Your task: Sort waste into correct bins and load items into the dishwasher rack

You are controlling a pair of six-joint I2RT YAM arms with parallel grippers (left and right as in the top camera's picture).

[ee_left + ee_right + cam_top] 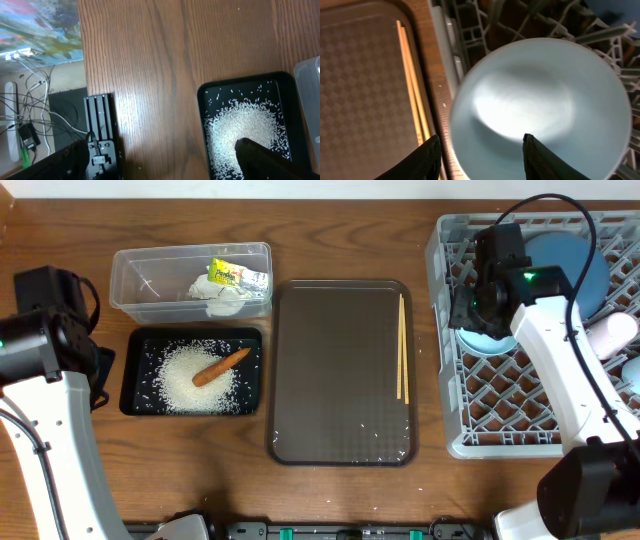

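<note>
Grey dishwasher rack (520,415), at the right end of the surface (330,485): held a large blue bowl (575,255), a white cup (612,332) and, near its left wall, a small light-blue bowl (540,105).
Brown serving tray (340,380), centre: wooden chopsticks (402,348) lay along its right edge.
Clear tub (140,280), upper left: held a crumpled tissue (215,298) and a printed wrapper (232,275).
Black tray (135,370), just below the tub: held rice (185,385) and a carrot (220,367).
Right claw (481,137): fingers spread over the small bowl, gripping nothing.
Left claw (160,142): spread wide, empty, over bare wood beside the black tray.
</note>
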